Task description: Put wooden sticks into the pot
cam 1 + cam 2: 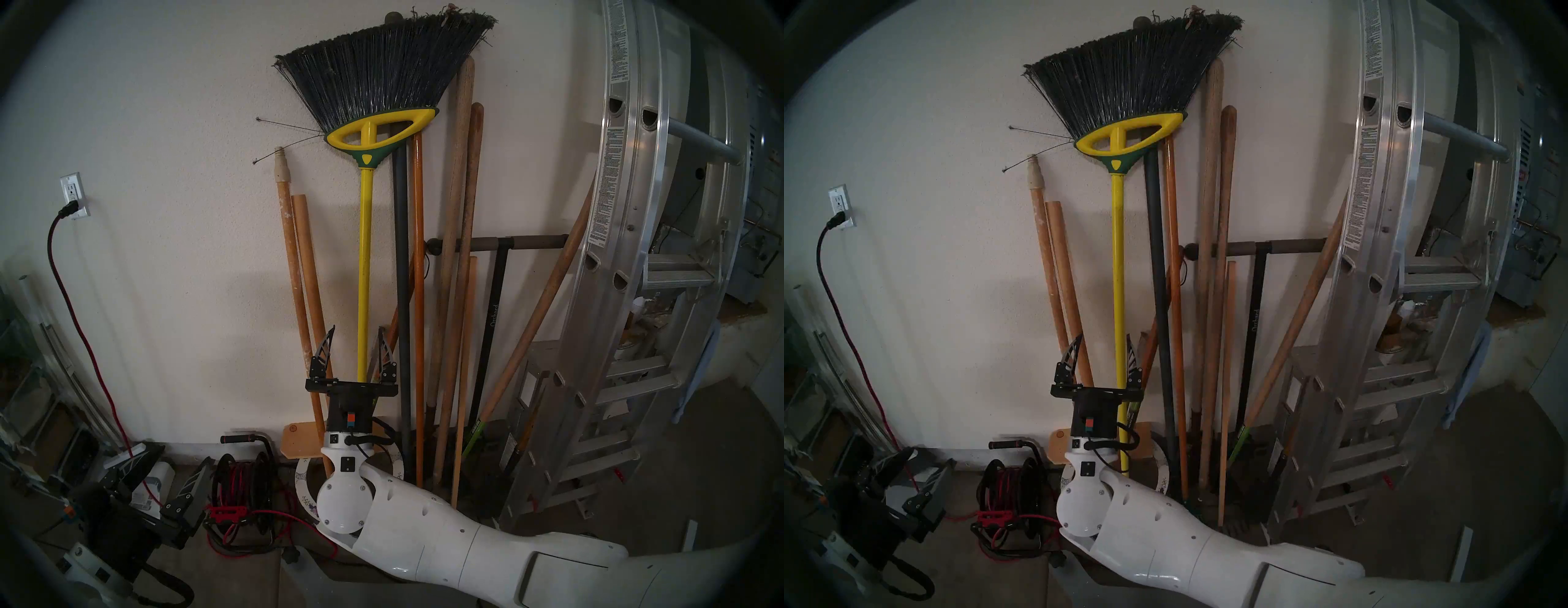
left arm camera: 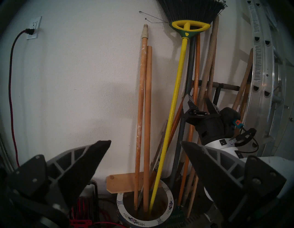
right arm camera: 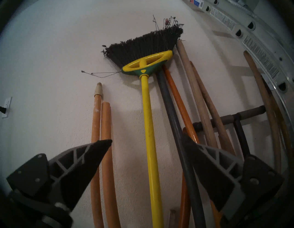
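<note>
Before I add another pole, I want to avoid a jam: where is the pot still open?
In the left wrist view the pot holds the speckled pole, the plain dowel and the broom, bunched in the middle. Bare room remains along the near rim and the left side. Right of the pot it is crowded with leaning handles. The open right gripper straddles the broom handle.

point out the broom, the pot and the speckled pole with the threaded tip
broom (image 2: pixel 176 89): left wrist view, midway along its yellow handle.
pot (image 2: pixel 169 202): left wrist view, right side of its white flowered rim.
speckled pole (image 2: pixel 142 89): left wrist view, upper middle of the shaft, below the off-white tip.
</note>
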